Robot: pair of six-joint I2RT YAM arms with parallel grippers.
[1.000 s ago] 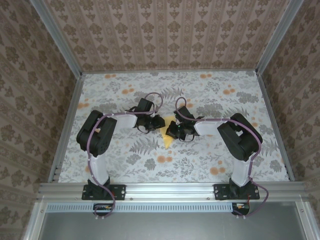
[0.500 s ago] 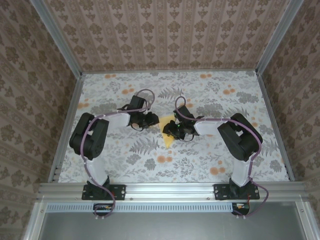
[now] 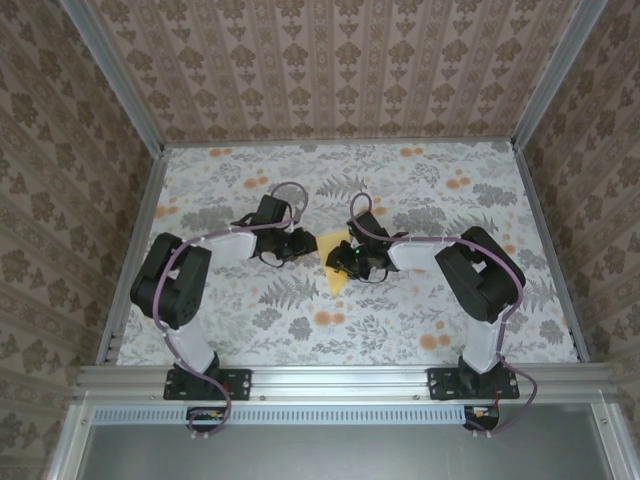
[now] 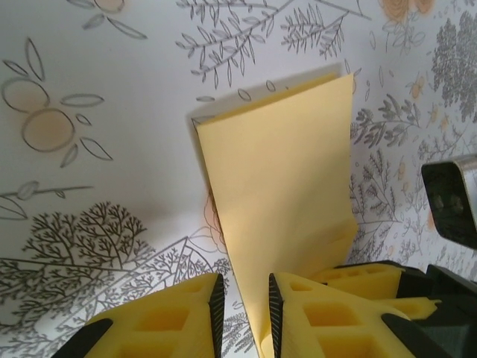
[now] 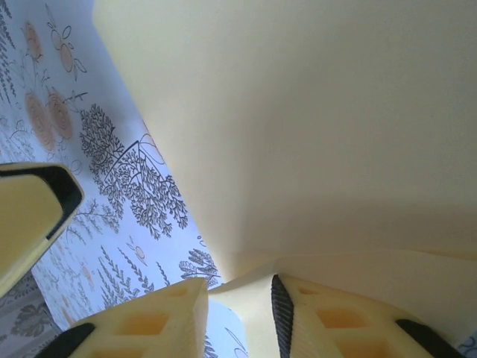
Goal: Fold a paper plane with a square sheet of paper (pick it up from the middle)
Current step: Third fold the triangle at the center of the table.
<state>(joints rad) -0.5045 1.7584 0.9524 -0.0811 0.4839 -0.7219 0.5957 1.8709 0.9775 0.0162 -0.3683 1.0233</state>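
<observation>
Over the last second the right gripper (image 5: 238, 287) has been loosened from a tight pinch. Its jaws are now slightly parted, with a folded edge of the sheet of paper (image 5: 298, 112) lying loose in the gap and the rest spread just ahead of the fingertips. The left arm (image 3: 165, 290) has been swung outward, its elbow carried away from the centre, while the left gripper (image 4: 244, 291) has been kept at the sheet. Its jaws are also set narrowly apart, and the paper's edge lies below them, not clamped. The sheet is thus found between the two grippers, partly raised off the floral table cover (image 3: 420, 310). A crease is judged to have just been pressed, so a fresh grip is probably needed before the next fold. Both wrists are held low and pointed toward each other.
</observation>
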